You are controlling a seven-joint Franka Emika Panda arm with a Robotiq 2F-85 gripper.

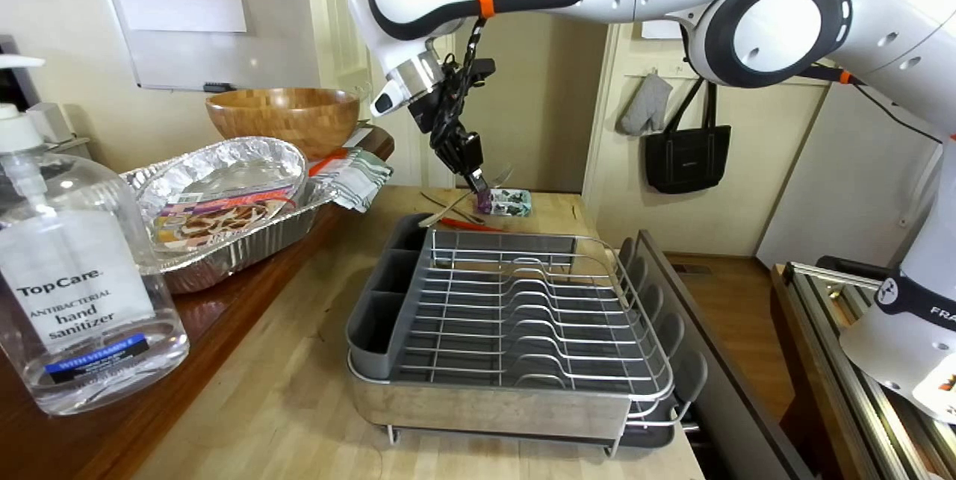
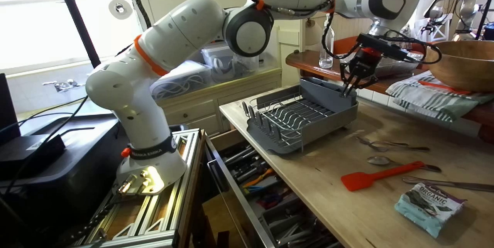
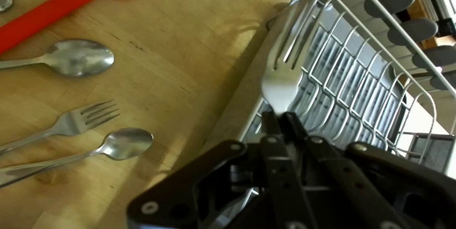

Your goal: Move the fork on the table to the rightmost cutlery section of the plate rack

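Observation:
My gripper (image 3: 279, 116) is shut on a silver fork (image 3: 281, 83), its tines pointing away from the fingers over the plate rack's end in the wrist view. In an exterior view the gripper (image 2: 345, 93) is over the near end of the rack's grey cutlery holder (image 2: 328, 93). In an exterior view the fork head (image 1: 503, 176) shows faintly beside the fingers (image 1: 478, 183). The silver plate rack (image 1: 493, 411) stands on the beige table (image 1: 276, 368), with cutlery sections (image 1: 388, 278) along one side. Another fork (image 3: 74, 121) lies on the table. The held fork's handle end shows below and left of the fingers in an exterior view.
Spoons (image 3: 80, 58), a red spatula (image 2: 361, 180) and a snack bag (image 2: 430, 206) lie on the table. An open drawer (image 2: 231, 194) is below its edge. A raised wooden counter holds a sanitizer bottle (image 1: 82, 278), foil trays (image 1: 224, 256) and a wooden bowl (image 1: 287, 118).

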